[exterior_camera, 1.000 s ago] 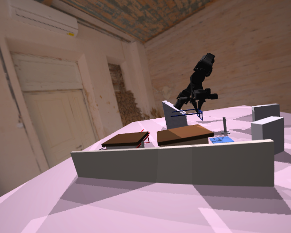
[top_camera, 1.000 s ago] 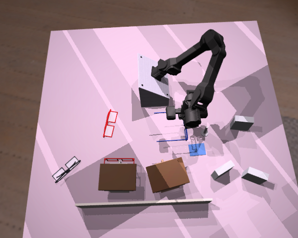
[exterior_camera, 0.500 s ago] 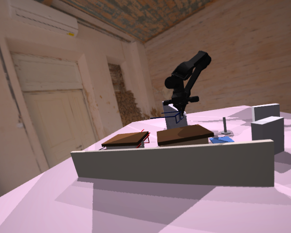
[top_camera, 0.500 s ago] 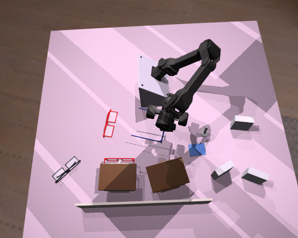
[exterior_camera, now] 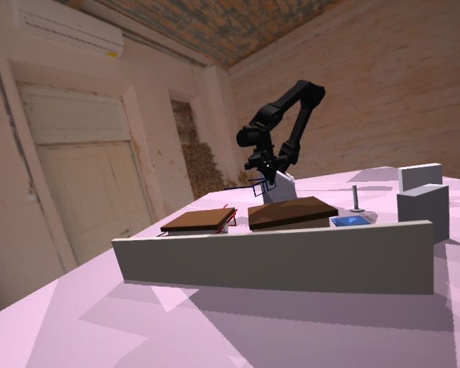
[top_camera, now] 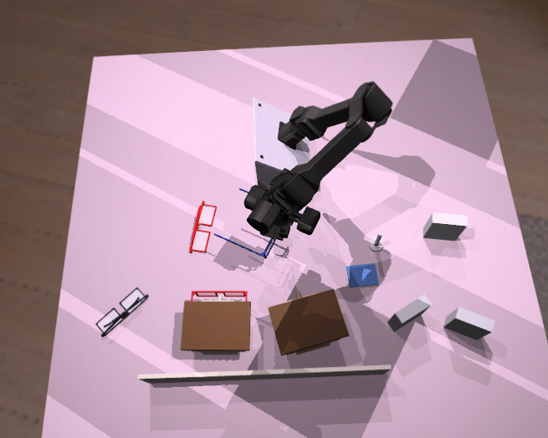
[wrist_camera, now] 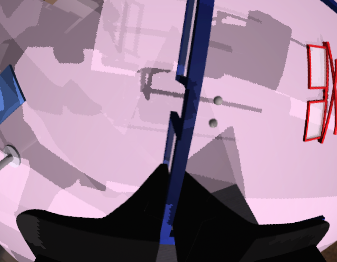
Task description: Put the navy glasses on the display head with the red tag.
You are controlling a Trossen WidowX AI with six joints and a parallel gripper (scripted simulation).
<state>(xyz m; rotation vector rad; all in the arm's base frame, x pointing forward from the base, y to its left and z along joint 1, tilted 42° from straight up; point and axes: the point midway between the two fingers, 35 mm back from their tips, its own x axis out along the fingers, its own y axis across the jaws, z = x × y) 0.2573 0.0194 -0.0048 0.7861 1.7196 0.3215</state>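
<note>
While red glasses (top_camera: 197, 226) (wrist_camera: 325, 94) lie nearby, we pinch the navy glasses (top_camera: 239, 244) (exterior_camera: 239, 187) (wrist_camera: 198, 60) between narrow fingertips, seemingly by the frame front

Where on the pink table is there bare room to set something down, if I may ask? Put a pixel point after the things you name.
In the top view, left of the slanted white block (top_camera: 264, 127) (exterior_camera: 279, 192), above the loose red glasses (top_camera: 197, 228) (wrist_camera: 326, 95). It is crowded between the two brown slabs (top_camera: 216, 325) (top_camera: 314, 325) (exterior_camera: 198, 220) (exterior_camera: 293, 211).
</note>
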